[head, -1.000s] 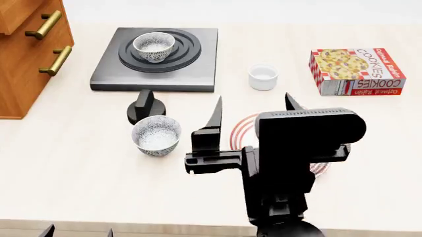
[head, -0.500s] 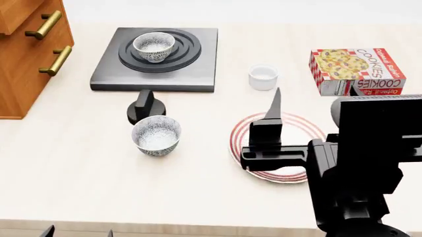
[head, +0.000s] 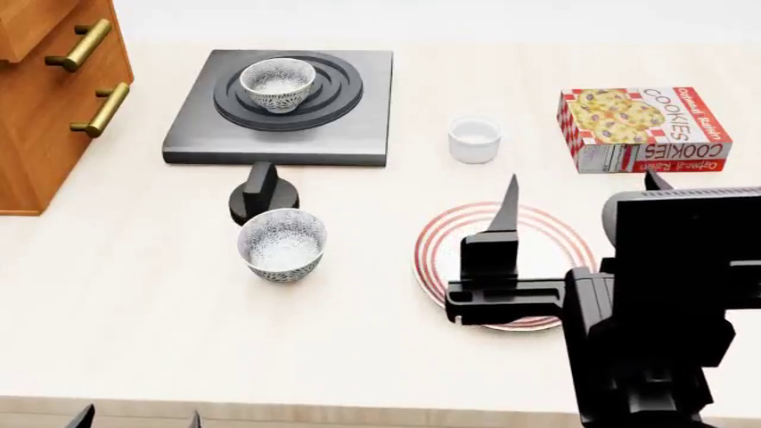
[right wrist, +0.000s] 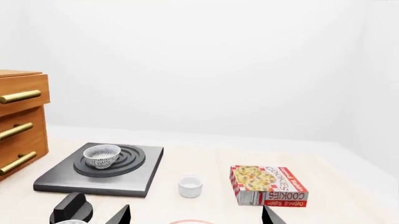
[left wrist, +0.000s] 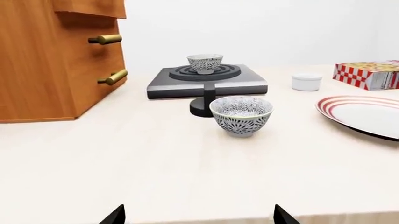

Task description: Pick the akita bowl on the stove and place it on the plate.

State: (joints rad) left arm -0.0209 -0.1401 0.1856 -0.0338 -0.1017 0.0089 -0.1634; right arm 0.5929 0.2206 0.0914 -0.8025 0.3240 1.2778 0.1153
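Note:
The akita bowl (head: 278, 84) stands upright in the middle of the burner rings on the stove (head: 345, 125); it also shows in both wrist views (left wrist: 205, 63) (right wrist: 102, 155). The plate (head: 443, 234) lies at the table's front right, partly hidden under my right arm. My right gripper (head: 582, 176) hangs open and empty above the plate, well right of and nearer than the stove. My left gripper (head: 138, 417) is open and empty at the table's front edge, with only its fingertips in view (left wrist: 198, 212). An identical bowl (head: 282, 245) sits on the table in front of the knob.
The black knob (head: 262, 192) stands just in front of the stove. A small white cup (head: 475, 140) and a cookies box (head: 642, 129) sit at the back right. The wooden drawer cabinet (head: 48, 107) with brass handles fills the left side.
My right arm has swung rightward from the table's middle to above the plate, still open. The bowls, the plate and my left gripper have not moved.

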